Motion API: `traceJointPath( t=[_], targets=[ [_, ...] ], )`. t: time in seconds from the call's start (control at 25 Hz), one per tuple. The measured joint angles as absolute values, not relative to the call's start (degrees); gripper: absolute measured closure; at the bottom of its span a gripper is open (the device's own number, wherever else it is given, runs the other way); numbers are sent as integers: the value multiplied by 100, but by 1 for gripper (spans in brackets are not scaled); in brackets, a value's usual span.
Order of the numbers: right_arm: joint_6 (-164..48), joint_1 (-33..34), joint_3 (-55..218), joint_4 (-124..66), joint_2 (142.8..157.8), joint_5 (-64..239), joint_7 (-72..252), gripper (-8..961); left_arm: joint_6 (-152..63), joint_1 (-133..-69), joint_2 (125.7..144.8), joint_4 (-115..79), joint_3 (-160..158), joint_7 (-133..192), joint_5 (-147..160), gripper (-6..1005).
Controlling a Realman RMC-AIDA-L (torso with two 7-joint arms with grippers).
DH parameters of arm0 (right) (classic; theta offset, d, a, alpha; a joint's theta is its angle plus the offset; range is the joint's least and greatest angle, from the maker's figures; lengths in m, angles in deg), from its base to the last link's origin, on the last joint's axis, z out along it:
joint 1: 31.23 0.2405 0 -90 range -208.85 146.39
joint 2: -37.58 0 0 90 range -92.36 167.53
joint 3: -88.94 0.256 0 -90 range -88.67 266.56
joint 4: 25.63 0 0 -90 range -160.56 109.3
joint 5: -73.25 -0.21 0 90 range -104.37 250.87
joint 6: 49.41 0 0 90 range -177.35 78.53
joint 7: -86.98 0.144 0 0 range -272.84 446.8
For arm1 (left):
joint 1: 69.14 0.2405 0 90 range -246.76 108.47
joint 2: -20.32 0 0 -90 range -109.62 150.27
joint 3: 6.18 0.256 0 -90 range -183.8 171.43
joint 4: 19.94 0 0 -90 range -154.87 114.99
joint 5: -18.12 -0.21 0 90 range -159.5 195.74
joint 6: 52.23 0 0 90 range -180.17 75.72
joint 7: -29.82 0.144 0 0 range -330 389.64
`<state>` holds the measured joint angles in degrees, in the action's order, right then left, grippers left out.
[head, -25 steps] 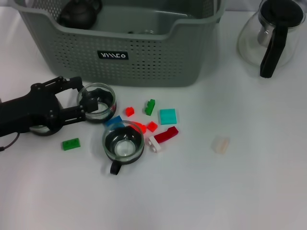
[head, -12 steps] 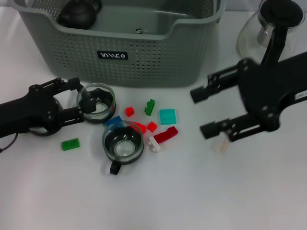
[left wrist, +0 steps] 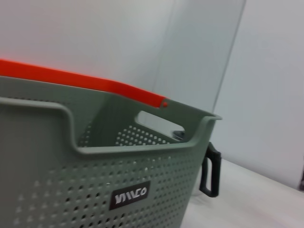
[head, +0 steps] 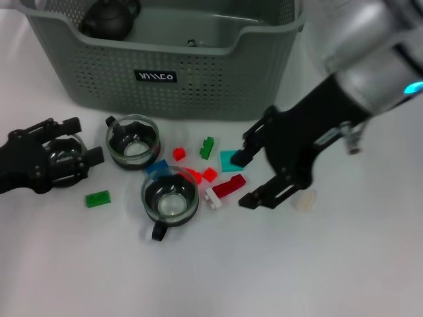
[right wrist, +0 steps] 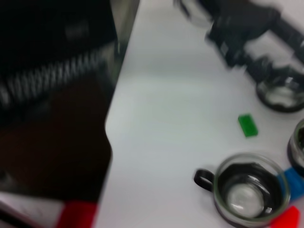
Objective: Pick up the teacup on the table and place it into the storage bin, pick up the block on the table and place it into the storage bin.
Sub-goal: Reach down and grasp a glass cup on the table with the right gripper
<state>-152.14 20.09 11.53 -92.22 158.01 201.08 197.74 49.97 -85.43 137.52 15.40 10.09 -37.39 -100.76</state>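
Two glass teacups stand in front of the storage bin [head: 198, 86]: one [head: 133, 141] near its wall, one with a black handle [head: 170, 196] closer to me. A third teacup [head: 61, 158] shows partly under my left gripper [head: 86, 140], which is open, left of the first teacup and apart from it. My right gripper [head: 242, 179] is open above the blocks, between a cyan block [head: 226, 158] and a dark red block [head: 227, 187]. The right wrist view shows the handled teacup [right wrist: 247, 194], a green block [right wrist: 247, 125] and the left gripper [right wrist: 242, 28].
Small blocks are scattered around the cups: green [head: 98, 198], green [head: 207, 146], red [head: 178, 154], red, red, dark red, blue [head: 156, 166], cyan, white [head: 213, 197] and a pale one [head: 305, 200]. A dark teapot [head: 109, 16] sits in the bin. The carafe's black handle [left wrist: 210, 171] stands beside the bin [left wrist: 118, 156].
My left gripper has drawn back to the left, away from the teacup it was at. The right arm has swung in from the right and now hangs over the blocks.
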Motion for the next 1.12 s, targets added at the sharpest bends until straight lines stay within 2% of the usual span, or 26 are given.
traceJointPath(
  t=[0.36, 0.76, 1.12],
  targets=[
    [-13837, 2565, -1042, -9233, 15890, 20241, 19912, 273, 5013, -8418, 13766, 1561, 820, -3741, -10065, 160],
    [-12169, 2444, -2533, -9197, 15913, 20195, 19702, 274, 4979, -8443, 13792, 1534, 814, -3742, -10064, 159],
    [-11589, 2420, -3296, -8838, 15932, 20184, 19617, 280, 4964, -8459, 13793, 1530, 814, -3742, -10057, 159]
  ],
)
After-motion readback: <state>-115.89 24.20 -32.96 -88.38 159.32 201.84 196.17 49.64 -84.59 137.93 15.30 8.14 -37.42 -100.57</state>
